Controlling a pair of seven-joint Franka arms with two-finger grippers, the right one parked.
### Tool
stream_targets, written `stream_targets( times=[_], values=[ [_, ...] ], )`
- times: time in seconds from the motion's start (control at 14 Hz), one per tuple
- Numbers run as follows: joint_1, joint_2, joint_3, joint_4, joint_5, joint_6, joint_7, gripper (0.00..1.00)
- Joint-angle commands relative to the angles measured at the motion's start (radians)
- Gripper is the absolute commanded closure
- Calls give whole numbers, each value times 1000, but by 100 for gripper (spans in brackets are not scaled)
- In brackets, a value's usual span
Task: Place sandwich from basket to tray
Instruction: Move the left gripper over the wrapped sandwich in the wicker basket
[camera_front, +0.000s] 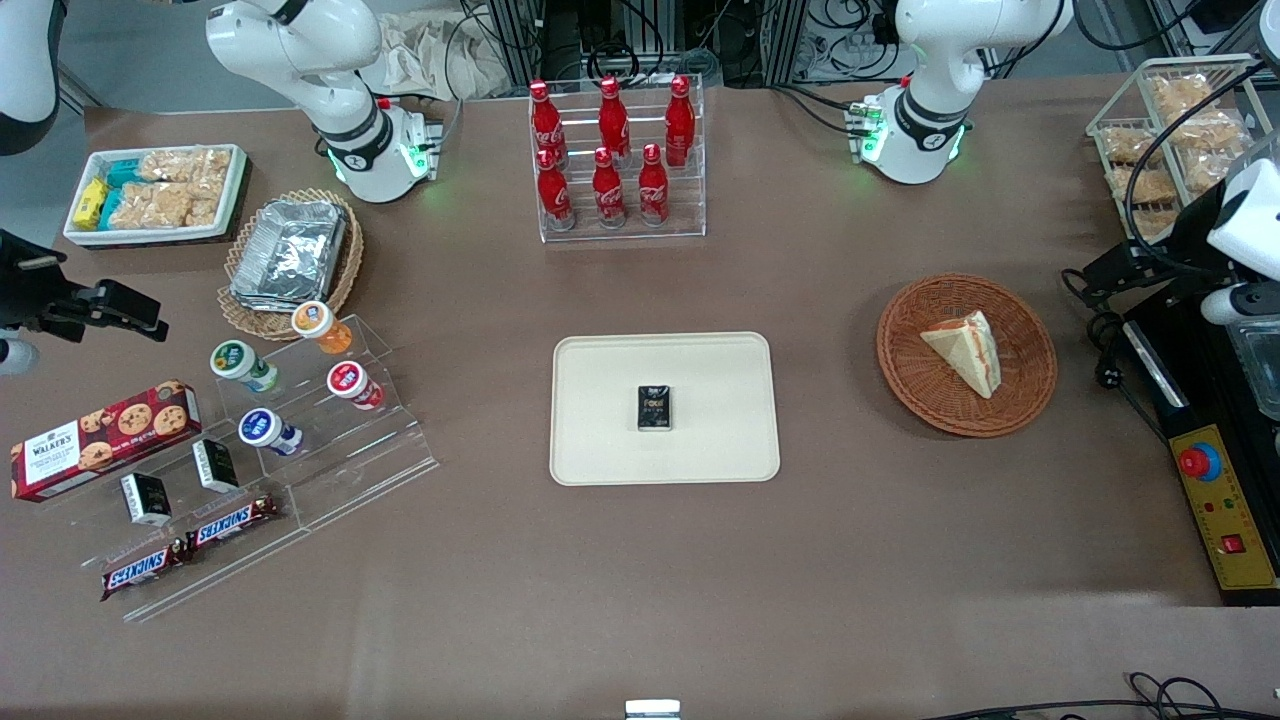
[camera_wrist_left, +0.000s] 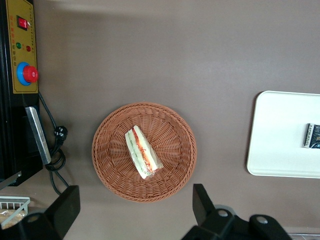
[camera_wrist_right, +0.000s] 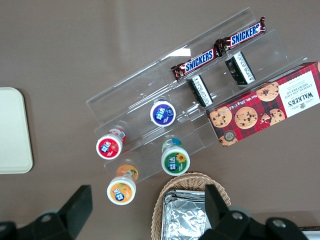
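The sandwich (camera_front: 962, 350) is lying on its side inside the round woven basket (camera_front: 1020, 395), toward the working arm's end of the table, with its red and green filling edge showing in the left wrist view (camera_wrist_left: 142, 152). The cream tray (camera_front: 600, 450) is sitting near the middle of the table, well apart from the basket, and is carrying only a small black box (camera_front: 655, 408) near its centre. The gripper (camera_wrist_left: 135, 210) is hanging high above the table, looking straight down at the basket (camera_wrist_left: 175, 175), with its two fingers (camera_wrist_left: 65, 207) spread wide apart and holding nothing; neither finger is touching the sandwich or the wicker. Judging from this arrangement, no part of the transfer is done: the descent, the grasp, the lift out of the basket, the carry across the bare table and the release on the tray (camera_wrist_left: 275, 145) are all remaining. Bare tray surface is lying on every side of the box for the set-down.
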Motion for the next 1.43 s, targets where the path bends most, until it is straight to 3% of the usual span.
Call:
stream_targets(
  times=[0.0,0.21,0.5,0.71,1.36],
  values=[
    [4,5,-1,19,-1,-19,7,0],
    [4,7,-1,19,-7,-21,-3,0],
    [3,21,-4,14,-13,-11,-265,0],
    [3,13,-3,-27,-49,-5,-299,0],
    [0,-102,-58,-471,-30,339,-528,0]
  ],
)
